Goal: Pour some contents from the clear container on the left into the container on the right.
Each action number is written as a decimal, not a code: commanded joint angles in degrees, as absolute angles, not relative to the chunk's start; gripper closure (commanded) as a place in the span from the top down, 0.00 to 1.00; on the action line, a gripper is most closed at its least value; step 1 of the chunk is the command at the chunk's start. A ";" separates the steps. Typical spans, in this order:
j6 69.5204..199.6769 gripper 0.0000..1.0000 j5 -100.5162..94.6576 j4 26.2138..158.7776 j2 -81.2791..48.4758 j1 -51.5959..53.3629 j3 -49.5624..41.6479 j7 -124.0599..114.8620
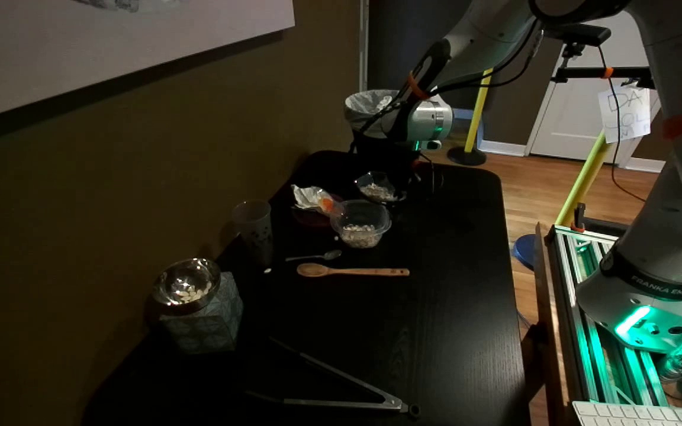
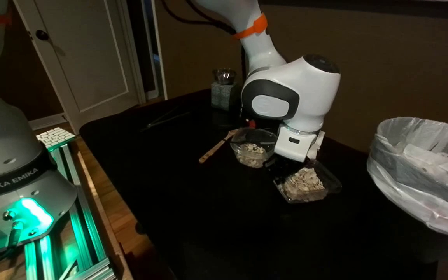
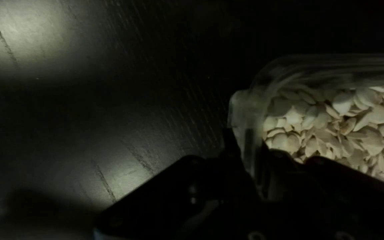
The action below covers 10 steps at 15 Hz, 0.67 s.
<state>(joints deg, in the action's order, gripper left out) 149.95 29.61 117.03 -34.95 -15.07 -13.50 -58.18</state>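
Pincer (image 3: 248, 140), one, opening at one clear container (image 3: 328, 69); clear bowl (image 1: 361, 214), one.

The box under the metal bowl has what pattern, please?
The box shows geometric lines, clearest in an exterior view.

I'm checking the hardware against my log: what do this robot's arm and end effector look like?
The arm is white, thick and rounded, with a dark-rimmed oval joint cap. Orange bands circle it, and black cables run along it. A black base collar reads FRANKA EMIKA, above a green light. The end effector looks black, though the wrist view is dim.
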 commanded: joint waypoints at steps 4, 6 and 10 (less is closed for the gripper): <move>143.37 0.69 23.61 123.12 -25.96 -11.97 -17.39 -60.46; 144.24 0.85 20.00 128.12 -20.15 -10.84 -18.32 -58.16; 144.31 0.90 17.71 128.21 -19.04 -11.73 -16.89 -54.37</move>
